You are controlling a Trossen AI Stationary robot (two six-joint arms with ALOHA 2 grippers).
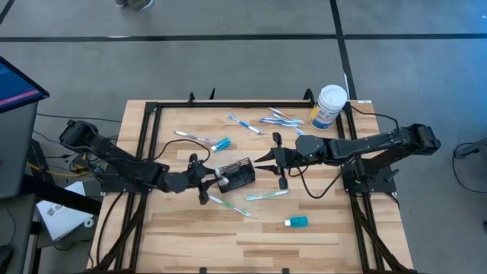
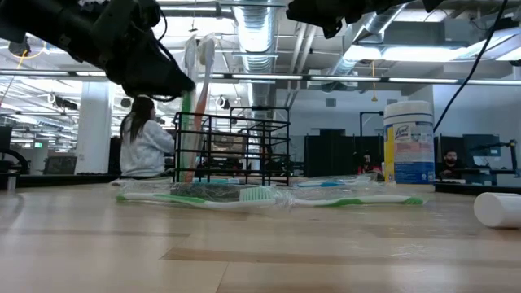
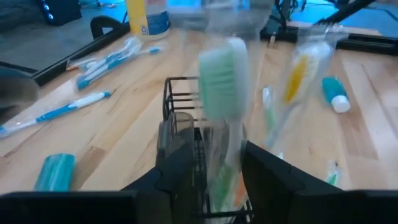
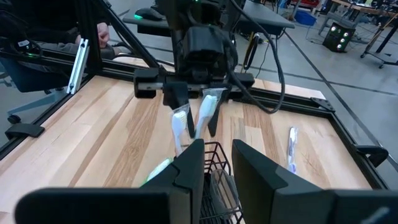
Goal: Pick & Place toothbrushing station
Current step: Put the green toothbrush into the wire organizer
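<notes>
The toothbrushing station (image 1: 237, 175), a small black wire holder (image 2: 244, 146), stands upright on the wooden table between my two grippers. Two wrapped toothbrushes (image 2: 198, 106) stand with their lower ends in its end nearest the left arm, heads up. One has a green-and-white head (image 3: 222, 81); the other, orange-marked, (image 3: 297, 78) leans away. My left gripper (image 1: 213, 177) is open, a finger on either side of the green-headed brush (image 4: 194, 115). My right gripper (image 1: 262, 161) hovers above the holder's other end (image 4: 217, 152), fingers a little apart, nothing between them. My left gripper comes in nearly level from the table's left, its fingers (image 3: 180, 171) on either side of the green-headed brush's wrapped handle (image 3: 224, 162). Whether either finger touches the wrapper, I cannot tell. The brush stands in the holder.
A white canister (image 1: 329, 106) stands at the far right corner. Loose wrapped toothbrushes lie behind the holder (image 1: 243, 123) (image 1: 281, 118) and in front of it (image 1: 228, 204) (image 1: 266, 195). Small blue tubes (image 1: 221, 143) (image 1: 297, 221) lie about. A black frame (image 1: 152, 106) rims the table.
</notes>
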